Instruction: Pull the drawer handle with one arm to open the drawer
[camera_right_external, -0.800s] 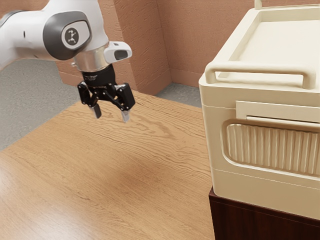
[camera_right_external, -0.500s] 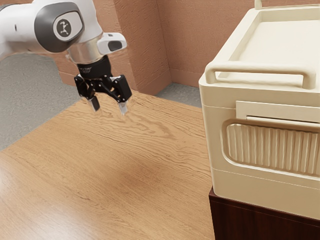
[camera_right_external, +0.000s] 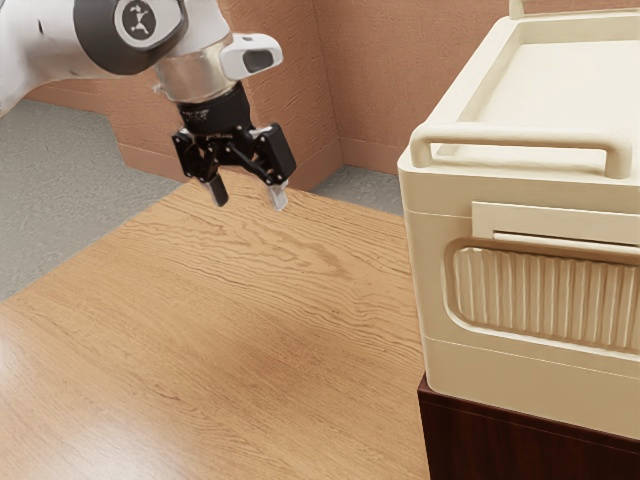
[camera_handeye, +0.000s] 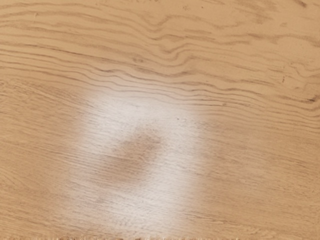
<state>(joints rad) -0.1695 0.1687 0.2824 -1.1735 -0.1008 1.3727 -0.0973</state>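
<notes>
- One gripper (camera_right_external: 250, 203), black: jaws released, tips apart, pointing down, raised over the table.
- One cabinet (camera_right_external: 430, 300), cream, with the drawer front: well apart from the jaws, toward the exterior view's right.
- One rail (camera_right_external: 520, 137), cream: along the cabinet's top edge, well apart from the jaws.
- One base (camera_right_external: 520, 440), dark: under the cabinet, lower than the jaws.
- One table (camera_right_external: 200, 320), wood-grained: beneath the jaws; pale sheen in wrist view.
</notes>
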